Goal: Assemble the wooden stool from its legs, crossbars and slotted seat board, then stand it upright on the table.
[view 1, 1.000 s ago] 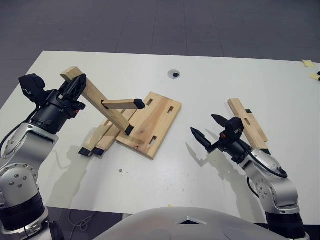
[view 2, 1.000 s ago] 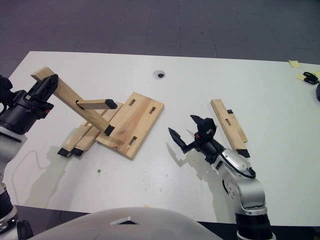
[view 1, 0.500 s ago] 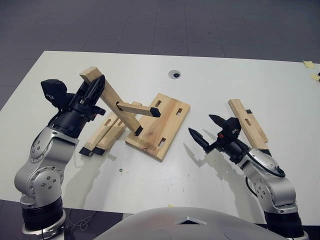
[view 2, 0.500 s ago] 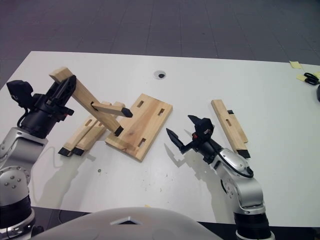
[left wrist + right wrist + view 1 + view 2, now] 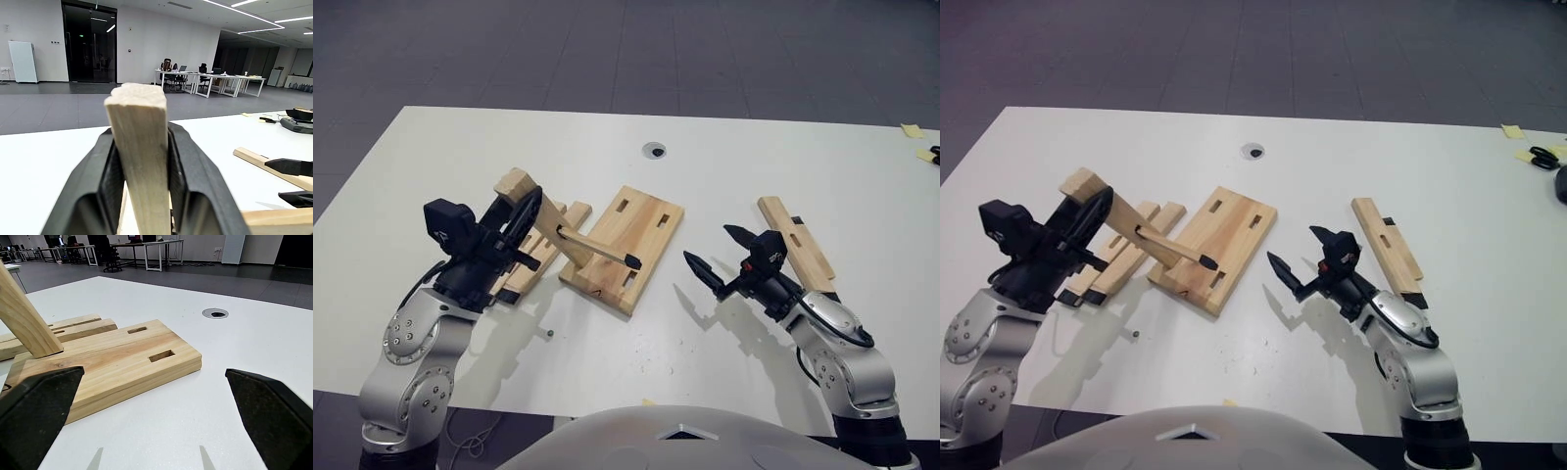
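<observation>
The held leg [image 5: 556, 230] slants with its long axis running from a raised end at the left down to the right, its lower end on the slotted seat board [image 5: 641, 220]. A crossbar [image 5: 602, 253] juts from its middle, pointing right over the board. The left gripper [image 5: 141, 161] pinches the leg near its raised end. Two more legs [image 5: 546, 245] lie flat just beside the board. The right gripper [image 5: 710, 245] hangs spread wide, holding nothing, between the board and another leg [image 5: 795, 243]. White table [image 5: 450, 157] stretches from the board to the far edge, with a round cable hole [image 5: 654, 150] between
</observation>
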Robot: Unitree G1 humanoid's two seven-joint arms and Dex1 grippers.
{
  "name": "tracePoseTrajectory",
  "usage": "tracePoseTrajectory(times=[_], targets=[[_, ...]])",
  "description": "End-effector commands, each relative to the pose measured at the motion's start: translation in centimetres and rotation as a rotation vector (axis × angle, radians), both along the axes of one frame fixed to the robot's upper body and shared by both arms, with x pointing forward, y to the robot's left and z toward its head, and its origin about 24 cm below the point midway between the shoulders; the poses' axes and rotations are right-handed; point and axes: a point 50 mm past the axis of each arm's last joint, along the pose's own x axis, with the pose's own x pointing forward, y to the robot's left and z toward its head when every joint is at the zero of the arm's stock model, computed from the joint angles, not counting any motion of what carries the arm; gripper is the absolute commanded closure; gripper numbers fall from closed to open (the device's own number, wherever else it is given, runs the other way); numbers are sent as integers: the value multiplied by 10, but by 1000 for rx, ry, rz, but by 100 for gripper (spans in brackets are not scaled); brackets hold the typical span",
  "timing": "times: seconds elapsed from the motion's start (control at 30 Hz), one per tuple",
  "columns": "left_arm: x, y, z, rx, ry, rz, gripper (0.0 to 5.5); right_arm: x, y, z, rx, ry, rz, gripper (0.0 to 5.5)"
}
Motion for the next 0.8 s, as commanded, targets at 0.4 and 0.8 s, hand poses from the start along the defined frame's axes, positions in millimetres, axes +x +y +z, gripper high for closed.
tracePoseTrajectory(times=[0.4, 0.8], targets=[[42, -6, -32, 79, 193, 45, 445, 17, 6, 5, -8, -51, -5, 10], [60, -9, 54, -150, -150, 7, 304, 11, 14, -2, 15, -36, -5, 10]])
